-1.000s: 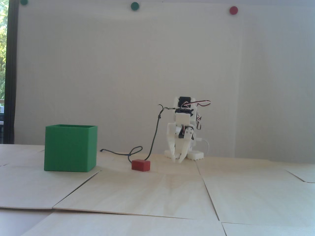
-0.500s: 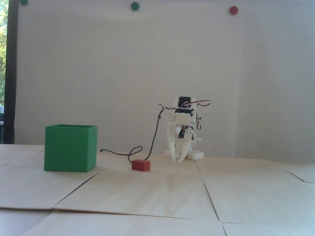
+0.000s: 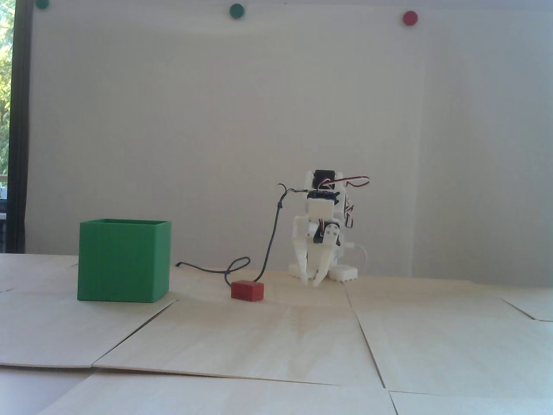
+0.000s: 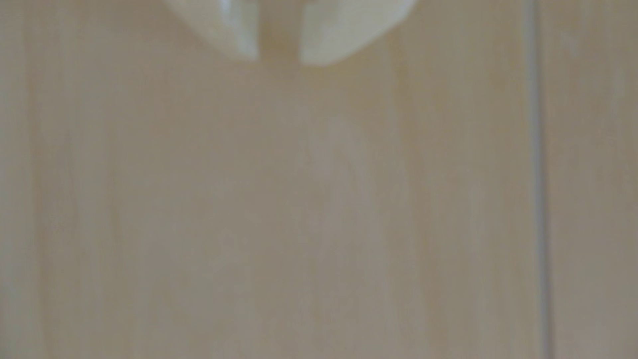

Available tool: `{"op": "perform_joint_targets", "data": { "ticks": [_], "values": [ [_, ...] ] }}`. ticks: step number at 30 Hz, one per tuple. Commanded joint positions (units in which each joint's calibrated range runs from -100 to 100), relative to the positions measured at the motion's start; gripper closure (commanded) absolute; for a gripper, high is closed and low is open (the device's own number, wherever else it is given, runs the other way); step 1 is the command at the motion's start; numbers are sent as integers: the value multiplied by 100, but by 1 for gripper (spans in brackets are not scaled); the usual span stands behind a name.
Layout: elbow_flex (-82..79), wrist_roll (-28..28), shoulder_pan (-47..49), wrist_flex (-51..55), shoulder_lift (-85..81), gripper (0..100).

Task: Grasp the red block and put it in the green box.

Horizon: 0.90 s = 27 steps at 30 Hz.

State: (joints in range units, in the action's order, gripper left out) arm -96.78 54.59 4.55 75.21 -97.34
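Observation:
The red block (image 3: 247, 290) lies on the wooden table, to the right of the green box (image 3: 123, 260) in the fixed view. The box stands upright with its top open. My white gripper (image 3: 313, 282) hangs tips-down just above the table at the arm's base, to the right of the block and behind it, well apart from it. In the wrist view the gripper (image 4: 279, 58) shows at the top edge with only a narrow slit between the fingertips and nothing in it. That view shows only bare wood; block and box are out of it.
A thin black cable (image 3: 242, 266) runs from the arm down across the table and loops just behind the block. The table is made of plywood sheets with seams (image 3: 367, 341). Round coloured dots sit high on the white wall (image 3: 409, 17).

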Motion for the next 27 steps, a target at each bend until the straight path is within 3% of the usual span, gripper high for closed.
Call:
{"op": "perform_joint_targets", "data": {
  "ticks": [1,27],
  "values": [
    [-21,39,-57,203,-139,97],
    [-21,75,64,160,-139,98]
  ]
}}
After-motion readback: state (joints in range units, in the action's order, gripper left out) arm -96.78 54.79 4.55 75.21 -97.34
